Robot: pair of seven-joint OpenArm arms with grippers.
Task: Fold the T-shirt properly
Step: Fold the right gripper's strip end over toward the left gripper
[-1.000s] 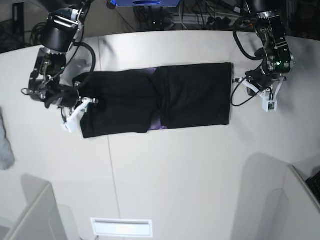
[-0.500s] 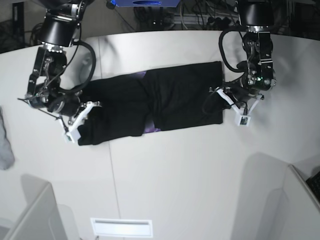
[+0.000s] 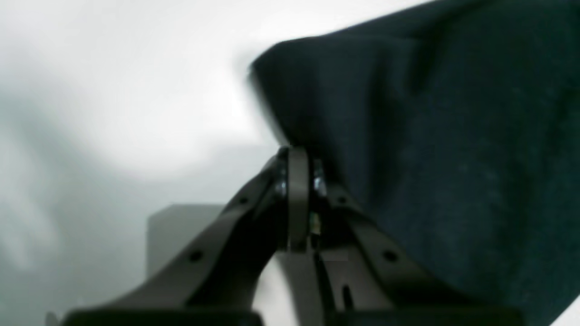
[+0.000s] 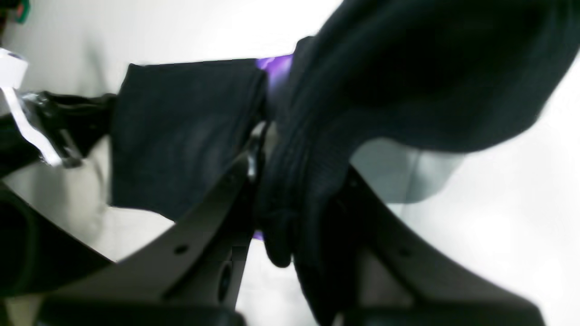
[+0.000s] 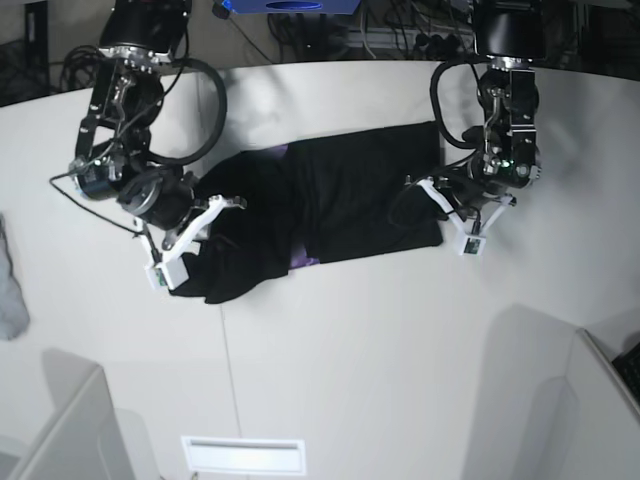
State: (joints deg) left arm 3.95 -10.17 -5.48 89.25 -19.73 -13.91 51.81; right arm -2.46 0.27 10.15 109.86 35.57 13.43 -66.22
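Note:
The black T-shirt [image 5: 350,190] lies as a long folded band across the white table [image 5: 400,340], with a strip of purple print [image 5: 305,262] showing at its front edge. My right gripper [image 5: 200,222], on the left of the base view, is shut on the shirt's bunched, raised left end. The right wrist view shows that cloth [image 4: 408,77] wadded between the jaws of the right gripper [image 4: 297,176]. My left gripper [image 5: 442,205] is shut on the shirt's right edge. In the left wrist view, the left gripper [image 3: 298,156] pinches the cloth [image 3: 430,136] along its edge.
A small grey cloth [image 5: 10,290] lies at the table's far left edge. Grey partitions stand at the front left [image 5: 60,430] and front right [image 5: 590,410]. Between them is a white slotted plate [image 5: 243,453]. Cables [image 5: 400,35] crowd the space behind the table.
My right gripper has closed on the shirt's left end and carried it up and to the right, bunching it. My left gripper has pulled the right edge a little to the left.

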